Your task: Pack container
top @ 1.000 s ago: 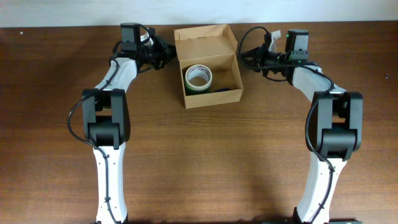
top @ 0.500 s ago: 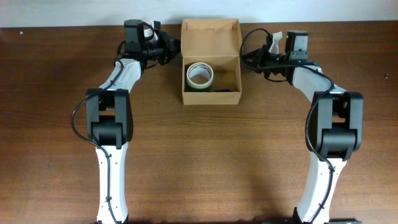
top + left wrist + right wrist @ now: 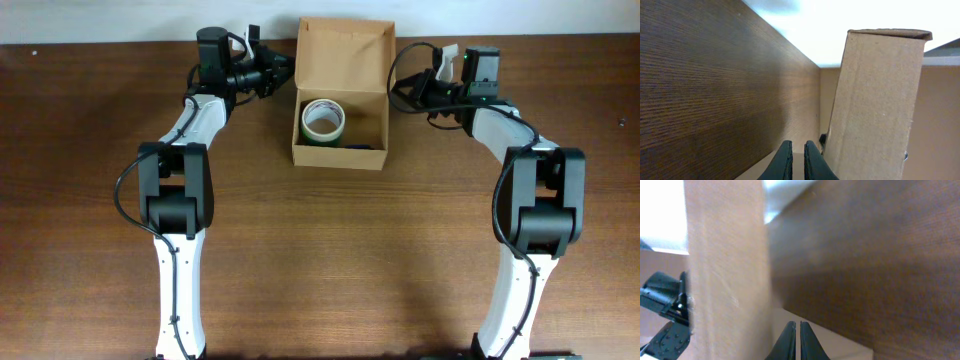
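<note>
The dark wooden surface [image 3: 330, 260] carries the container [image 3: 338, 157] at its far middle. Its flap lid [image 3: 345, 45] stands open at the back, and a roll of tape [image 3: 323, 120] lies flat in its left half. The left pincer [image 3: 798, 145] is just beside the flap's left edge and the right pincer [image 3: 797, 325] is just beside the box's right side, both closed on nothing.

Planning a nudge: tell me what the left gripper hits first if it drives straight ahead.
Most likely the left edge of the open lid: the shut left gripper points at it, close by; depth is unclear.
</note>
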Controlling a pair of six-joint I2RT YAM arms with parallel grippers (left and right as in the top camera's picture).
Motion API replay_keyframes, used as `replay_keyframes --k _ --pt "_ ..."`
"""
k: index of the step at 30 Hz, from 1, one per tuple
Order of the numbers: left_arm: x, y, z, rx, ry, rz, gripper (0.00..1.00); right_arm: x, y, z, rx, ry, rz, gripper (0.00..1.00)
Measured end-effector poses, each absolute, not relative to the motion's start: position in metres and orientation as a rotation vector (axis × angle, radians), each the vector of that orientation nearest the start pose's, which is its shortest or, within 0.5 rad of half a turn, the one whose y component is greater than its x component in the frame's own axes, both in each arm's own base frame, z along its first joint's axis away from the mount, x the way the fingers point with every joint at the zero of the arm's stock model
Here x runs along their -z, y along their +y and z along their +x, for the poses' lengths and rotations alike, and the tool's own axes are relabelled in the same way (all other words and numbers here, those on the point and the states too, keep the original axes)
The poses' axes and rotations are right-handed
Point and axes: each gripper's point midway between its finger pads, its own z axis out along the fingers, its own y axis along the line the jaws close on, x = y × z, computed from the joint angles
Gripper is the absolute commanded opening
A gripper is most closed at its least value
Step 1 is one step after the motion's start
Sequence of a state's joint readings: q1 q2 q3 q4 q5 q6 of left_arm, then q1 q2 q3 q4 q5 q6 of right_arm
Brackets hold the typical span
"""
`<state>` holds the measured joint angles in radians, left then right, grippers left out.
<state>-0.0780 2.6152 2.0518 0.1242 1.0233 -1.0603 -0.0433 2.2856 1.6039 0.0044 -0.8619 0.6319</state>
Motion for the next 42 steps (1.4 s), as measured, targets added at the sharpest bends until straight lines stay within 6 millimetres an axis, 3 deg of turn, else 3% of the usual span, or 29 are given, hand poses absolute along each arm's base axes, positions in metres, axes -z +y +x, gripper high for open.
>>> replay_keyframes --k 14,28,42 --pt "-0.105 -0.200 0.617 1.747 2.172 -0.250 0.09 -0.124 0.116 0.576 -1.362 2.091 0.055 0.04" --pt "-0.123 -0.207 0.606 1.833 2.136 -0.103 0.05 -0.140 0.132 0.554 -1.555 2.061 -0.070 0.04" --pt "-0.180 -0.212 0.604 1.892 2.058 0.085 0.04 -0.155 0.139 0.544 -1.688 2.038 -0.102 0.04"
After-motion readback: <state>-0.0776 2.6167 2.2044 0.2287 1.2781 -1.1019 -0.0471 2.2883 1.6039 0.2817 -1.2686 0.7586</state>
